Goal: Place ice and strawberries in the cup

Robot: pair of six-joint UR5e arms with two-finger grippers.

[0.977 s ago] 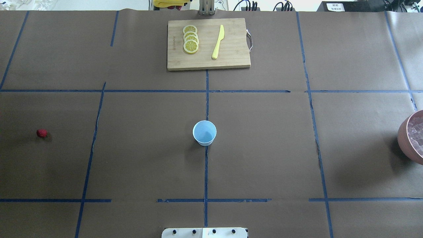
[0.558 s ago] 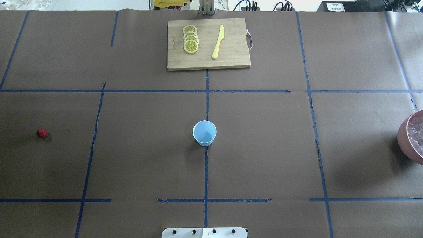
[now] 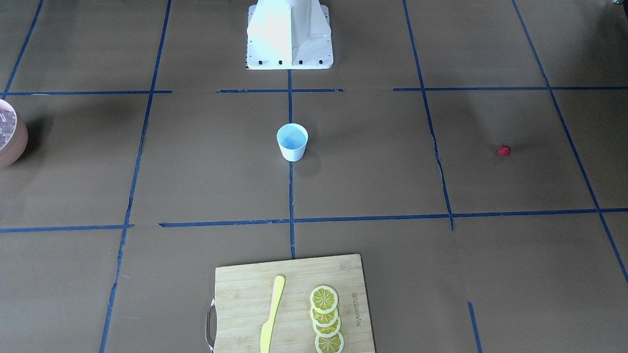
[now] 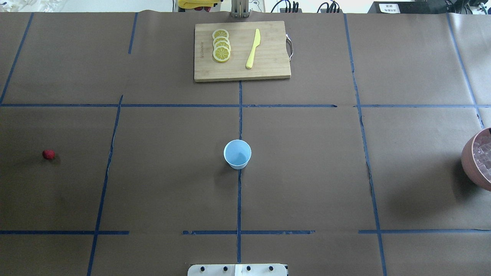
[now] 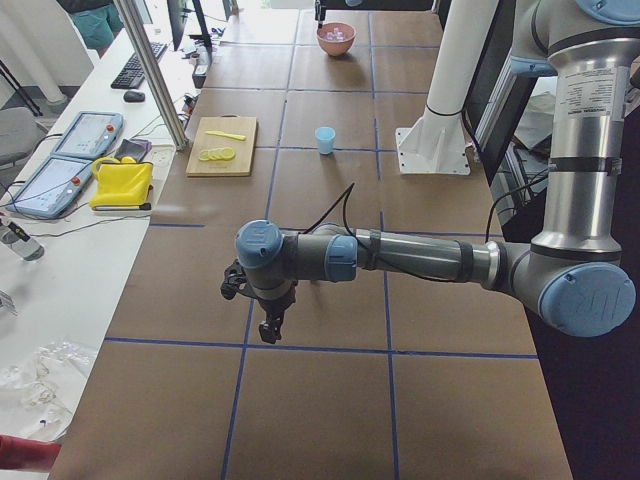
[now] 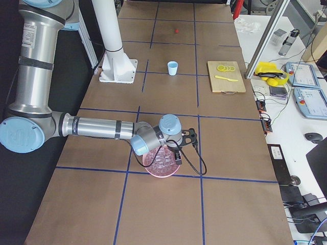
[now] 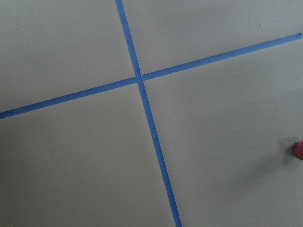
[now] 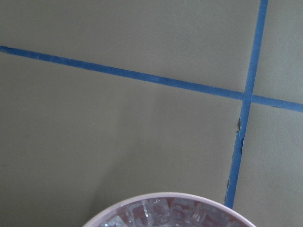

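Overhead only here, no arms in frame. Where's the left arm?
Observer: Stretched out low over the table at the robot's left end, left end effector pointing down.
Operator: Does its wrist camera see the strawberry?
Observer: Barely. The strawberry is cut off by that view's right edge.
Operator: Right arm?
Observer: Right end effector hangs at the rim of the bowl of ice.

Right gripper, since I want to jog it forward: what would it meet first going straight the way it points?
Probably the ice cubes in the pink bowl: the right gripper points down over it. Depth is unclear, so the bowl's rim could come first.
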